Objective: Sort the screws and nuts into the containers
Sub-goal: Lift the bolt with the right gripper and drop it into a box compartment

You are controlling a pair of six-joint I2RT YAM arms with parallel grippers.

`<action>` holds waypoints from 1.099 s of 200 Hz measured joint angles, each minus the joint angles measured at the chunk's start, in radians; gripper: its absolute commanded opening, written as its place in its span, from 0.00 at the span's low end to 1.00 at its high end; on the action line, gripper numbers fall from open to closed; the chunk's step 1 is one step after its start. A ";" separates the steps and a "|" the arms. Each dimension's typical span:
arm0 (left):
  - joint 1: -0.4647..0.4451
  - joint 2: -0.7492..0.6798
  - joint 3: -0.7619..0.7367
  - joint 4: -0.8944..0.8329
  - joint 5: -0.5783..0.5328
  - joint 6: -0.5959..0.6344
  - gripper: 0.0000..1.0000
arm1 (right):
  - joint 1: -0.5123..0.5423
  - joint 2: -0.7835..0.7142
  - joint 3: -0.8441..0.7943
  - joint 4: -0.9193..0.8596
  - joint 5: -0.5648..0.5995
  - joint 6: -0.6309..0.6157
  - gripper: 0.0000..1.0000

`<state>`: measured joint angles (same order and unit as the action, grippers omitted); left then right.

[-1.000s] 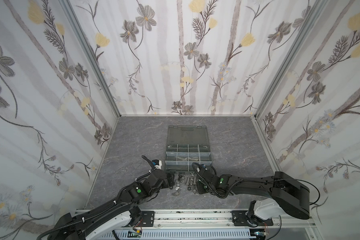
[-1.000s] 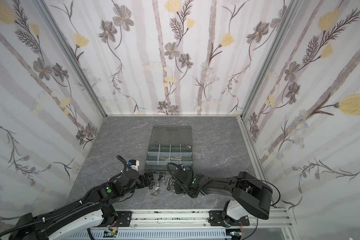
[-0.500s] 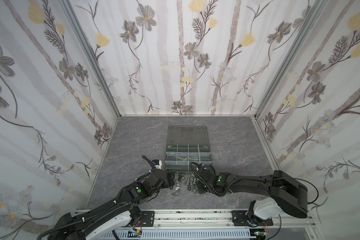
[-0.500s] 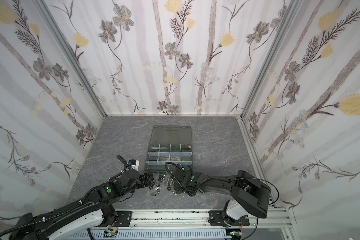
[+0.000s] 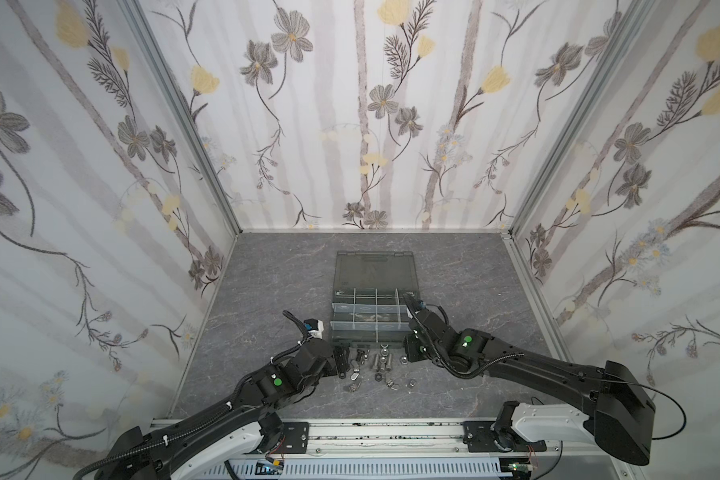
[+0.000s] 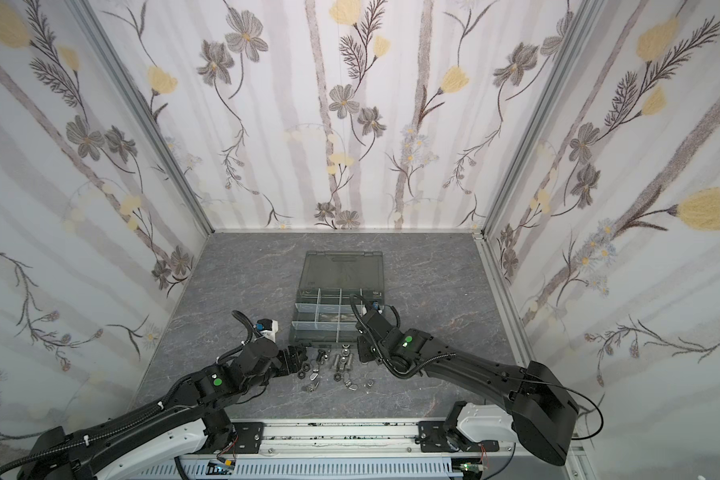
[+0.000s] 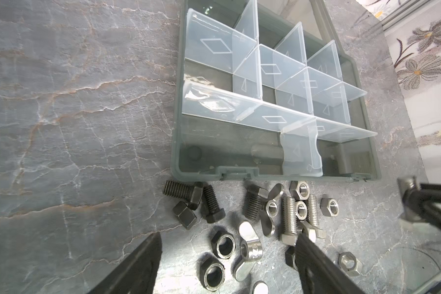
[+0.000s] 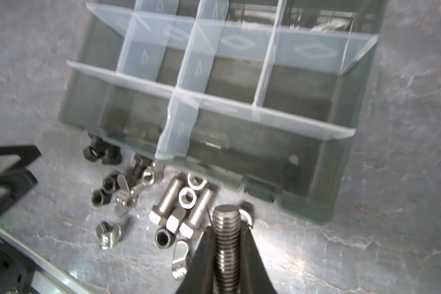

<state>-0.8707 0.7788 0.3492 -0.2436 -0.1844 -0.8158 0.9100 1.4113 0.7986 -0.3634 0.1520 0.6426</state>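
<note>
One silver screw (image 8: pixel 226 219) sits clamped in the right hand (image 8: pixel 227 230); the left hand (image 7: pixel 227 236) stands open.

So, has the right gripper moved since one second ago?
Yes. In a top view the right gripper, shut on a screw, has pulled rightward off the pile toward the front right corner of the organizer box.
</note>
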 measured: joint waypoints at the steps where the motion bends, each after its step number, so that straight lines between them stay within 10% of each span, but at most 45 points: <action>1: 0.000 0.000 0.000 0.000 0.000 0.000 0.85 | -0.004 0.001 0.004 0.000 0.001 -0.003 0.11; 220: 0.000 -0.034 -0.021 0.000 0.004 -0.027 0.85 | -0.065 0.317 0.130 0.066 -0.011 -0.158 0.24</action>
<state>-0.8707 0.7452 0.3286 -0.2436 -0.1802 -0.8425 0.8452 1.7279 0.9283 -0.2977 0.1406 0.4847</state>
